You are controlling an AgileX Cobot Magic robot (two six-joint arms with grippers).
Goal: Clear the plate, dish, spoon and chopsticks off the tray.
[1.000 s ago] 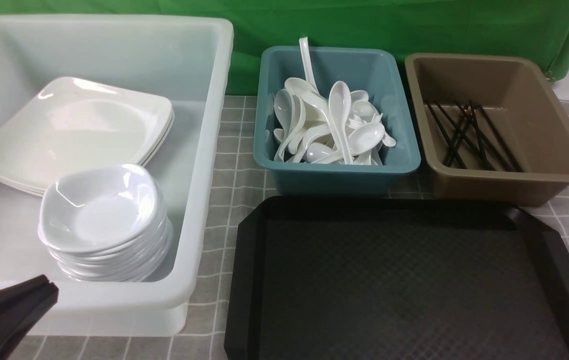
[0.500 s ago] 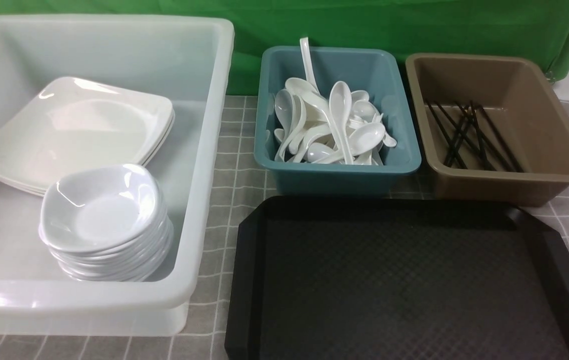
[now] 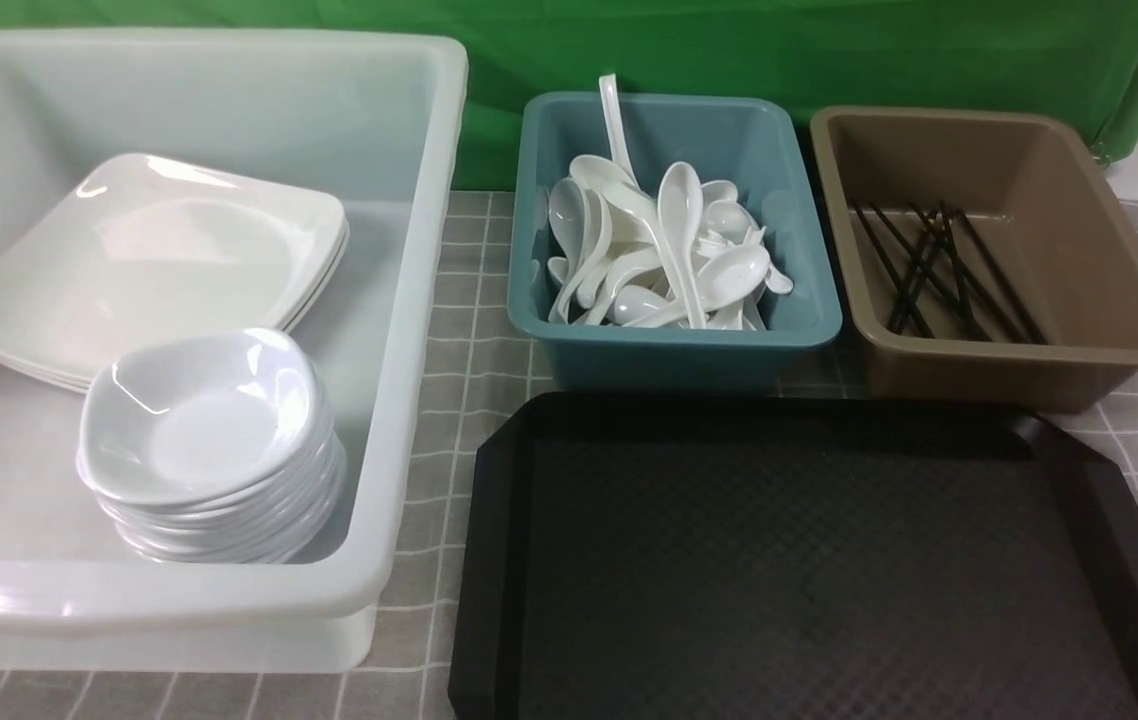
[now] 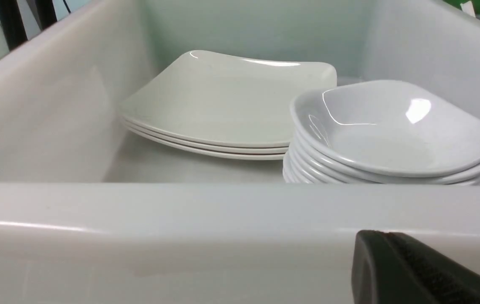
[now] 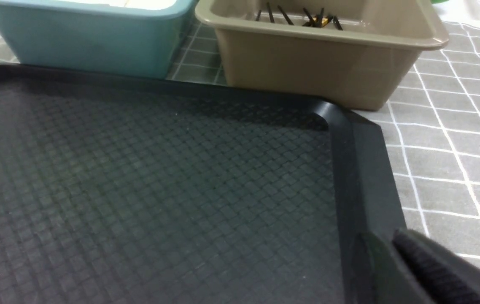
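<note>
Nearest you, the tray [image 3: 809,560] lies bare on the worktop [image 3: 474,340], so I judge the clearing done. Your left fingers [image 4: 408,270] sit clenched outside the white tub [image 3: 399,300]'s near wall; whether the right fingers [image 5: 430,266] are parted, you cannot tell. Farther back, sorted by kind: plate [image 3: 149,260] stacked behind the dishes [image 3: 209,440], spoons [image 3: 669,250] in the blue tub [image 3: 679,345], chopsticks [image 3: 939,270] in the brown tub [image 3: 1029,370].
</note>
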